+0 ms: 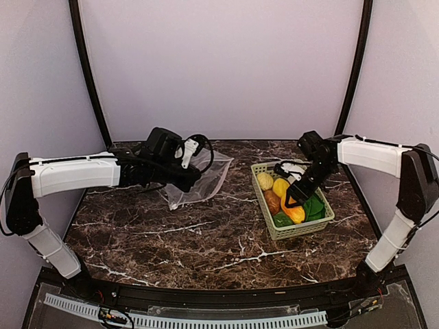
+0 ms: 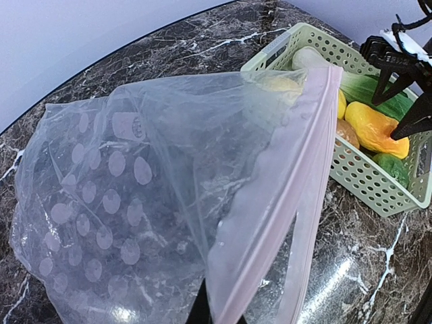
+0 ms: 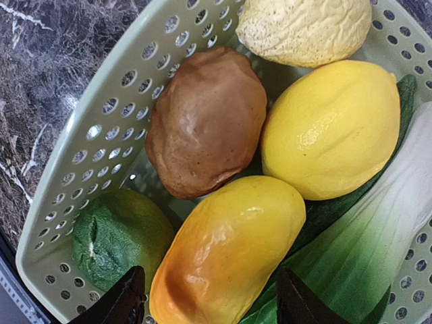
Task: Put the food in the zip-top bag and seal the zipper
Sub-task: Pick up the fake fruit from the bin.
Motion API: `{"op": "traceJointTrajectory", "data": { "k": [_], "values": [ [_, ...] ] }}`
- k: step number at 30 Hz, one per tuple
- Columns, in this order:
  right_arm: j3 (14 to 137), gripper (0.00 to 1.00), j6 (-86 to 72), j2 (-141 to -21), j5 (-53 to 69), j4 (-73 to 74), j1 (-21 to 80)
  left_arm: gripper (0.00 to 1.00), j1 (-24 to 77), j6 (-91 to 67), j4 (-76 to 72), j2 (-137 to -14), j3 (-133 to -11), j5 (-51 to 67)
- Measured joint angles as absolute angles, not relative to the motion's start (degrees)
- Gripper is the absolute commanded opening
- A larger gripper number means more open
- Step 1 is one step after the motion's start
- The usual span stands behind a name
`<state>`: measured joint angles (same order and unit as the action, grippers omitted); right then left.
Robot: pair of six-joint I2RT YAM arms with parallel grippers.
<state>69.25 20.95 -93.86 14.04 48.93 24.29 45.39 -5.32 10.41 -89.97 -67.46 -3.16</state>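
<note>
The zip-top bag (image 1: 199, 184) is clear with whitish dots and lies left of centre, its mouth lifted. My left gripper (image 2: 217, 314) is shut on the mouth edge, right at the pinkish zipper (image 2: 297, 169). All the food lies in the light-green basket (image 3: 88, 135): an orange piece (image 3: 223, 250), a brown potato (image 3: 206, 121), a yellow lemon (image 3: 331, 128), a paler lemon (image 3: 304, 27), a green pepper (image 3: 115, 236) and bok choy (image 3: 364, 243). My right gripper (image 3: 212, 305) is down in the basket, open. Its fingers (image 3: 125, 300) straddle the orange piece's near end.
The basket (image 1: 295, 231) stands right of centre on the dark marble table (image 1: 206, 240), a short gap from the bag's mouth. Curved dark poles and pale walls close off the back. My left arm (image 1: 75, 175) stretches across the table's left side.
</note>
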Motion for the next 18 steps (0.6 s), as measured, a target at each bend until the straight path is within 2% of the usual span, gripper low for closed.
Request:
{"op": "traceJointTrajectory", "data": {
  "k": [9,18],
  "values": [
    [69.3,0.67,19.3,-98.1,12.3,49.6,24.3,0.01,45.2,-5.6,9.0,-90.0,-67.2,-1.0],
    [69.6,0.43,17.6,-99.1,12.1,50.3,24.1,0.01,45.2,-7.4,8.6,-90.0,-67.2,1.8]
  ]
}}
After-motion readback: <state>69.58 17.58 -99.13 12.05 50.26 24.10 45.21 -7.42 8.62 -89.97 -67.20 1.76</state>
